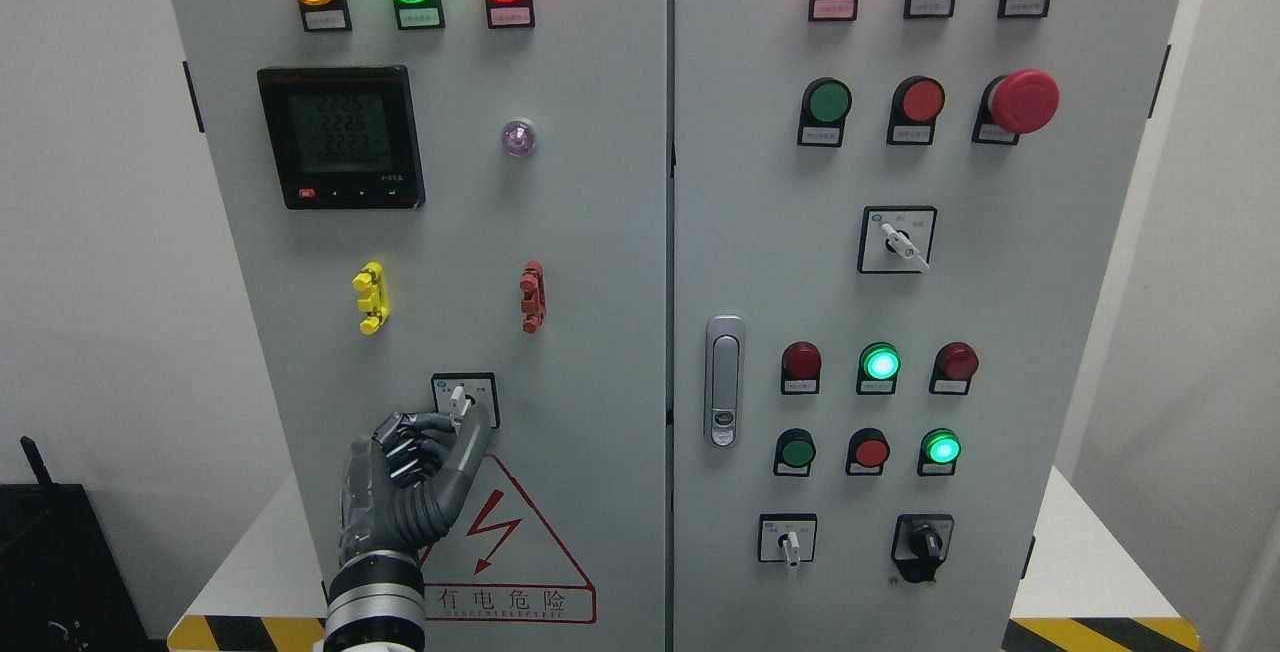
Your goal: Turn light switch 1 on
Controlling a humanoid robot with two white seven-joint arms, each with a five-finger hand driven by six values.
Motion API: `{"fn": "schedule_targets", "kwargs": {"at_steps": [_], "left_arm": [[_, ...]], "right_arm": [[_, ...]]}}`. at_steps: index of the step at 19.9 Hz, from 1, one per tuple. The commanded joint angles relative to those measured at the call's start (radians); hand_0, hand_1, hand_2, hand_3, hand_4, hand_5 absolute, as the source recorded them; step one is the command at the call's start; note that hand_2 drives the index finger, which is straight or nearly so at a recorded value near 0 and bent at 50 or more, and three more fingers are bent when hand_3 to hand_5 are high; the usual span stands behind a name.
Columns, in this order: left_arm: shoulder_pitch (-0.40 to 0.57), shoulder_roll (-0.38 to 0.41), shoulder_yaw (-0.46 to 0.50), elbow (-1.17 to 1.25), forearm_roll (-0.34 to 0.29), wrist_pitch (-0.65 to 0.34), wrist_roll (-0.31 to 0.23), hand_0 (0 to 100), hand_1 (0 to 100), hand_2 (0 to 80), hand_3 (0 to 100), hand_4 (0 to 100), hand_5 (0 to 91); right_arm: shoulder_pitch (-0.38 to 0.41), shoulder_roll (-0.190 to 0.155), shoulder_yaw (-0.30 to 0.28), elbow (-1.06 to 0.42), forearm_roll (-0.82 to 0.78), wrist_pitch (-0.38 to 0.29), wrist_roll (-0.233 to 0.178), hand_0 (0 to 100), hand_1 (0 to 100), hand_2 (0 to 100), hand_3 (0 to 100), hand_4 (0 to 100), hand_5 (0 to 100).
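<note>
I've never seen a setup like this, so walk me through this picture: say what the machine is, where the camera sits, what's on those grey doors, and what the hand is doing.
The camera sits on the head of a humanoid robot, looking straight at a grey electrical cabinet with two doors. The dark mechanical left hand comes up from the lower left; its fingers are curled at a small white rotary switch on the left door, apparently gripping it. The other hand is out of view.

The left door also carries three lit lamps at the top, a digital meter, a yellow clip, a red clip and a red warning triangle. The right door has lamps, push buttons, a big red stop button, more rotary switches and a door handle.
</note>
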Motion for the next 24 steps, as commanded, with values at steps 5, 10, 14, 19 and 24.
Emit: {"fn": "schedule_targets", "kwargs": {"at_steps": [5, 10, 14, 19, 24], "left_arm": [[-0.008, -0.001, 0.001, 0.006, 0.0, 0.001, -0.006, 27, 64, 55.1, 89, 95, 84.5], [-0.009, -0.001, 0.001, 0.012, 0.0, 0.0, -0.006, 32, 62, 55.2, 89, 95, 84.7], [-0.014, -0.001, 0.001, 0.014, 0.0, 0.001, -0.006, 33, 62, 55.4, 89, 95, 84.9], [-0.016, -0.002, 0.001, 0.018, 0.0, 0.001, -0.006, 34, 61, 55.9, 89, 95, 85.1], [-0.016, -0.002, 0.001, 0.02, 0.0, 0.001, -0.006, 35, 61, 56.2, 90, 95, 85.2]], "right_arm": [[0.0, 0.0, 0.0, 0.0, 0.0, 0.001, -0.001, 31, 0, 0, 0, 0, 0], [0.0, 0.0, 0.0, 0.0, 0.0, 0.001, -0.001, 31, 0, 0, 0, 0, 0], [0.0, 0.0, 0.0, 0.0, 0.0, 0.001, -0.001, 31, 0, 0, 0, 0, 0], [0.0, 0.0, 0.0, 0.0, 0.0, 0.001, -0.001, 31, 0, 0, 0, 0, 0], [0.0, 0.0, 0.0, 0.0, 0.0, 0.001, -0.001, 31, 0, 0, 0, 0, 0]]}}
